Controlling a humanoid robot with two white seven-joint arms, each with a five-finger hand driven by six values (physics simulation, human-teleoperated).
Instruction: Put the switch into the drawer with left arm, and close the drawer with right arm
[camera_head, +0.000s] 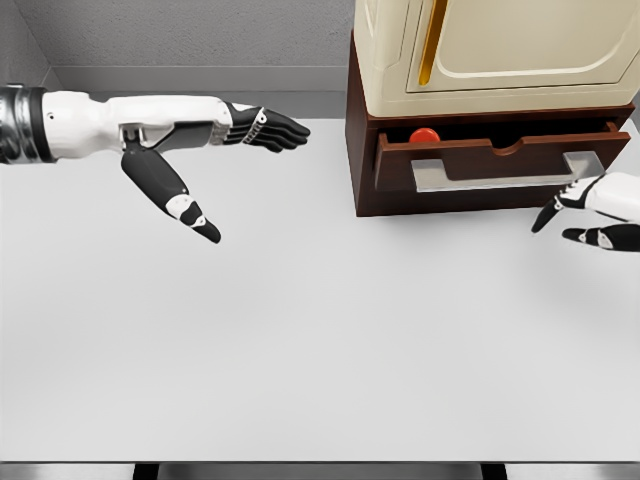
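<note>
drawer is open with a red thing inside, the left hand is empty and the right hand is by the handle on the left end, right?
Not quite. The head view shows the right hand by the right end of the handle, not the left. The rest holds: the drawer is open with a red thing inside, and the left hand is empty.

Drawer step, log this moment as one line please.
red switch in drawer | drawer open | left hand open, empty | right hand open, near drawer handle
</note>
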